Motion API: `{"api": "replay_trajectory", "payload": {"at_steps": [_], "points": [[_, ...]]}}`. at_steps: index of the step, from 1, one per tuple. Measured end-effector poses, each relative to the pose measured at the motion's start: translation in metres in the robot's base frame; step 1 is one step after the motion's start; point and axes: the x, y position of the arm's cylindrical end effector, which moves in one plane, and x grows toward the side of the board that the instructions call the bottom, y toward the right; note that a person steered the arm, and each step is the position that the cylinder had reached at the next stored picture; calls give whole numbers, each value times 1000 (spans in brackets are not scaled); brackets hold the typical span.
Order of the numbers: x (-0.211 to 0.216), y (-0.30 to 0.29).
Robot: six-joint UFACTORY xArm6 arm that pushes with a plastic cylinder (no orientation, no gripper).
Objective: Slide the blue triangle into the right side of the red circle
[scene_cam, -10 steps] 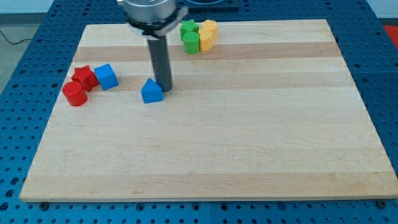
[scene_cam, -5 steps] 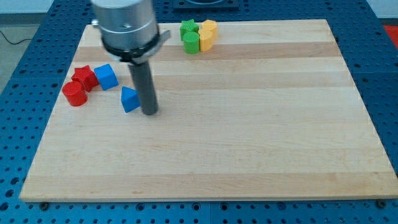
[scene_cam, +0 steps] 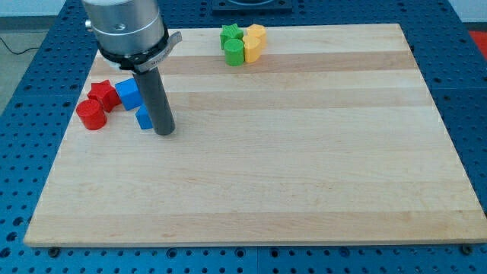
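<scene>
Desk (scene_cam: 304, 167): a pale wooden board is shown lying on a blue perforated surface (scene_cam: 23, 137).
Arm: a grey cylindrical housing (scene_cam: 124, 27) is seen at the view's top left, from which a straight dark rod (scene_cam: 156, 99) descends.
My tip (scene_cam: 164, 132): it is set on the desk, touching the right side of the blue triangle. No claw is fitted, so its state cannot be told.
Blue triangle (scene_cam: 143, 117): it is largely hidden behind the rod, only its left part being visible; it is placed just below the blue cube and to the right of the red circle, apart from it.
Blue cube (scene_cam: 128, 93): it is placed just beside the second red block, on its right.
Red circle (scene_cam: 91, 114): a low red cylinder is shown near the desk's left edge, touching the second red block.
Second red block (scene_cam: 103, 94): it is located above and to the right of the red circle; its shape is a star.
Far cluster: two green blocks (scene_cam: 232, 44) and two yellow blocks (scene_cam: 254, 39) are grouped together at the view's top, well apart from the rest.
</scene>
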Motion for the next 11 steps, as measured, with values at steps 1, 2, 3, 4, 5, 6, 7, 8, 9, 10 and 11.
{"api": "replay_trajectory", "payload": {"at_steps": [1, 2, 3, 4, 5, 6, 7, 8, 9, 10, 11], "points": [[-8, -18], [-8, -37], [-7, -24], [-7, 24], [-15, 60], [-28, 60], [-38, 49], [-40, 26], [-40, 0], [-40, -26], [-40, -44]]}}
